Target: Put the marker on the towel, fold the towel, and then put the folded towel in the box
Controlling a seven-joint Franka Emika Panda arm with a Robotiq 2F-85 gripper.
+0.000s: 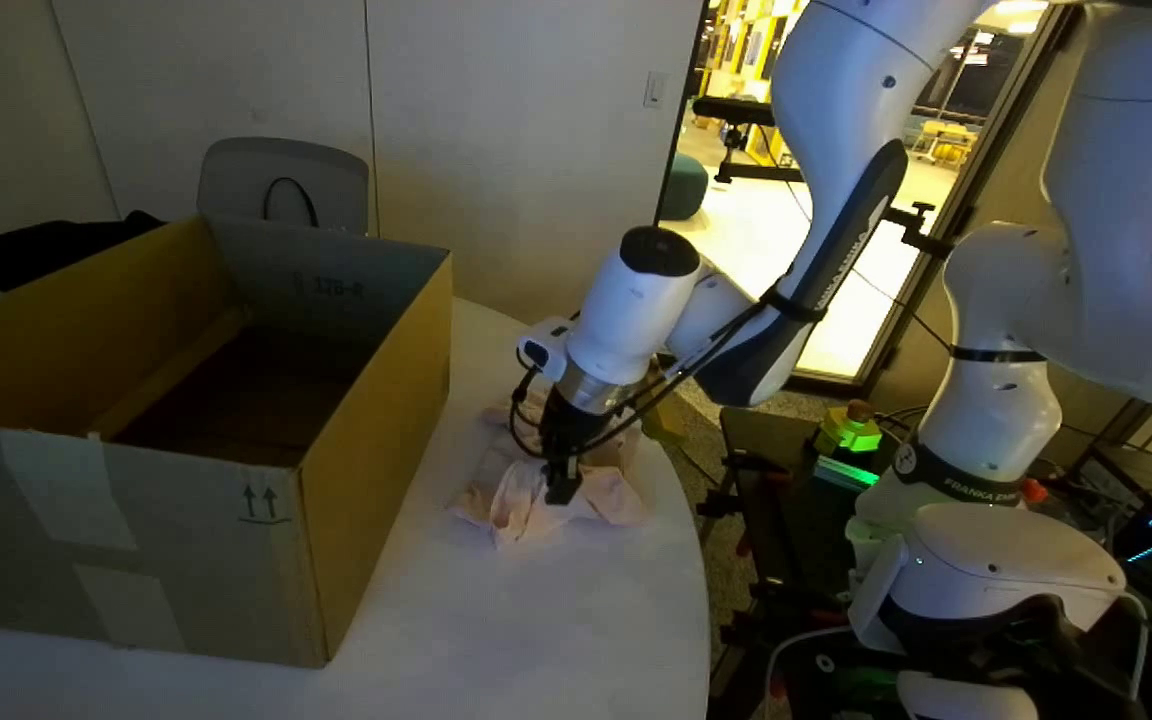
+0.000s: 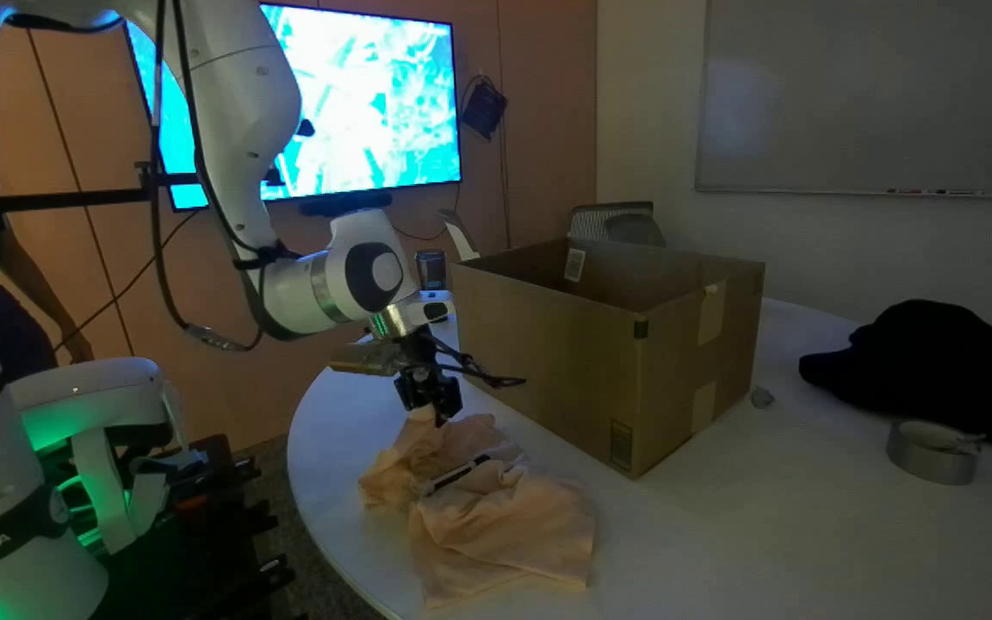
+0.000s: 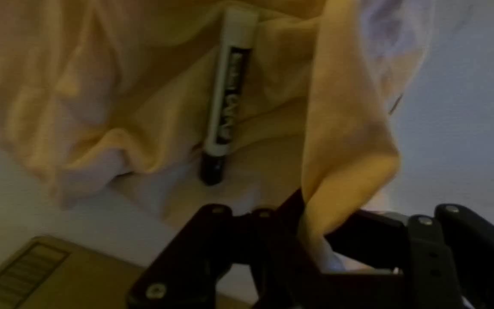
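One marker [image 3: 226,96] lies on the towel [image 3: 167,96], wrist view's upper middle; lower right, the end effector [image 3: 315,234] pinches towel.

I read the towel [image 2: 513,525] as soft, matt cloth, creased all over, and the marker [image 3: 228,94] as smooth plastic with a slight gloss on its cap [image 3: 212,169]. The box [image 1: 226,580] looks like dull cardboard to me, its tape strips [image 1: 66,490] a little smoother. I'm seeing the table [image 2: 720,534] as smooth with a soft sheen. My gripper [image 3: 317,234] is mostly matt, with small shiny metal screws [image 3: 157,291]; the arm [image 1: 836,110] wears a smooth, plastic-looking shell and a bare metal collar [image 1: 591,390]
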